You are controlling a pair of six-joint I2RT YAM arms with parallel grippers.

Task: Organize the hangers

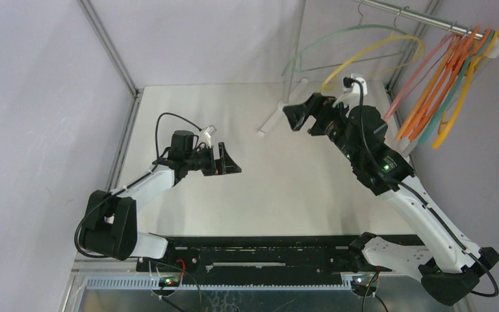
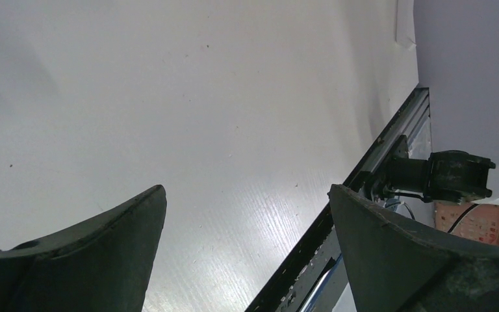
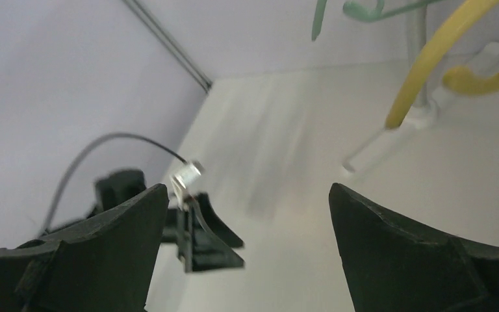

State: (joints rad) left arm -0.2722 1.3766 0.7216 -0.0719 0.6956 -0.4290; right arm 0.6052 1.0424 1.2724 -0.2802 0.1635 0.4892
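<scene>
- Evidently, the hangers were split into two lots on the steel rail (image 1: 422,18). A tight bunch (image 1: 445,78) of orange, pink, teal and yellow ones was packed at its right end. Two loose ones hung further left: a pale green hanger (image 1: 338,36) and a yellow hanger (image 1: 380,47).
- The two loose hangers hung by their hooks and sat at an angle to the bunch rather than parallel with it. Judged from this, they were the items not yet sorted.
- The right gripper (image 1: 301,118) stood with its jaws wide apart and nothing between them. It was raised off the table (image 1: 286,188), near the lower tip of the yellow hanger. No contact with the hanger was visible.
- In the right wrist view, the yellow hanger's arm crossed the upper right, outside the gap between the fingers. The gripper therefore seemed placed beside the hanger, not around it.
- The left gripper (image 1: 231,160) was likewise spread open and empty. It was held over the middle of the table, well apart from the rail and every hanger. Its posture read as standby, clear of the right arm's working area.
- The rack's white foot (image 1: 274,119) rested on the table just beside the right gripper. Any approach to the hangers would need to avoid it.
- Probable next requirement: close on a loose hanger's arm and slide it along the rail to the bunch.
</scene>
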